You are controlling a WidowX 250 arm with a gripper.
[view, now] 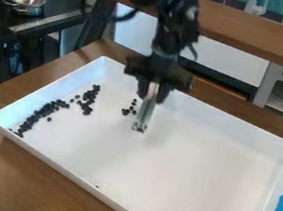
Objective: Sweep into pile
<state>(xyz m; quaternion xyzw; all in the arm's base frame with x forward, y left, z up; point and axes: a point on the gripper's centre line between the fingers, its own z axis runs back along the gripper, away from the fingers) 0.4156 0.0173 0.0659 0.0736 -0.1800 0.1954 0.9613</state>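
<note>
Sweeping partly complete: most black beans (pixel 48 108) straggle near the left edge of the tray (pixel 236 124); a few (beside the sweeping tool (pixel 146 109)) need gathering. Hand (pixel 151 94): pinching the tool.

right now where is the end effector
In the camera view, the end effector is above the far part of the white tray, its slim tool pointing down just right of the smallest cluster of black bits.
</note>
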